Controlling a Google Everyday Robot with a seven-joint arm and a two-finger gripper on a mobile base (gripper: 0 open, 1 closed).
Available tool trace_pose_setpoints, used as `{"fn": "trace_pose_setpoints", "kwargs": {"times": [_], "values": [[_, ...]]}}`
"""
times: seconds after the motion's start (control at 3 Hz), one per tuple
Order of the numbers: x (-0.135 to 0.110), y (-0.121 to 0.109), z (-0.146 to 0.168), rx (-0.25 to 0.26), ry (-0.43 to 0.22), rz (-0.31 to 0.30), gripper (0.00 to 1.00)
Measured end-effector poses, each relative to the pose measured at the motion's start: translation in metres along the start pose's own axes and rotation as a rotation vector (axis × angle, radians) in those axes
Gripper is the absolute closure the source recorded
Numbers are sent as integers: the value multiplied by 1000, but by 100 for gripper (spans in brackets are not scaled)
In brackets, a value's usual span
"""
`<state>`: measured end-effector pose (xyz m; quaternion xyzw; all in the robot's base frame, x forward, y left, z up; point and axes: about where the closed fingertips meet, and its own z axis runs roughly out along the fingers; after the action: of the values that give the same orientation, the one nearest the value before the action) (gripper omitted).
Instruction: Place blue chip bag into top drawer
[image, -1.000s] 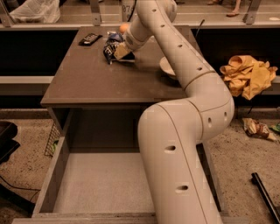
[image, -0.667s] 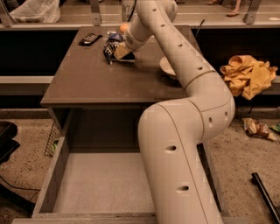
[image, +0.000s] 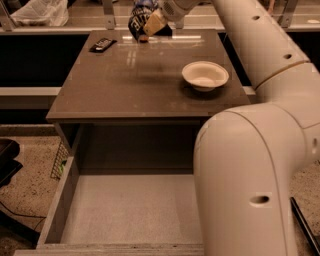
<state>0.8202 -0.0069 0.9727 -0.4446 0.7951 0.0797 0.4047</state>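
Note:
The blue chip bag (image: 137, 18), dark navy foil with white lettering, hangs in the air above the far edge of the table top (image: 125, 85). My gripper (image: 151, 23) is at the top of the view, shut on the bag's right side. Its tan fingers (image: 155, 21) press against the foil. The bag's shadow falls on the table below it. The top drawer (image: 64, 200) stands pulled out under the table's front edge, with a pale grey bottom (image: 130, 210) that holds nothing. My arm covers the drawer's right side.
A white bowl (image: 205, 75) sits on the table's right part. A small flat black packet (image: 102, 45) lies at the far left corner. A white plastic bag (image: 40, 12) rests on the floor behind. Speckled floor and a dark object (image: 7, 160) lie to the left.
The gripper has lifted the blue chip bag off the table's far part; before, the bag lay on the surface. The arm has swung right, uncovering the bowl and the table.

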Motion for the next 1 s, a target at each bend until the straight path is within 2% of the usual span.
{"fn": "trace_pose_setpoints", "kwargs": {"times": [0.33, 0.67, 1.0], "values": [[-12, 1, -55, 28, -32, -46, 100], [15, 8, -108, 33, -2, -62, 100], [81, 20, -149, 28, 103, -114, 100]]}}
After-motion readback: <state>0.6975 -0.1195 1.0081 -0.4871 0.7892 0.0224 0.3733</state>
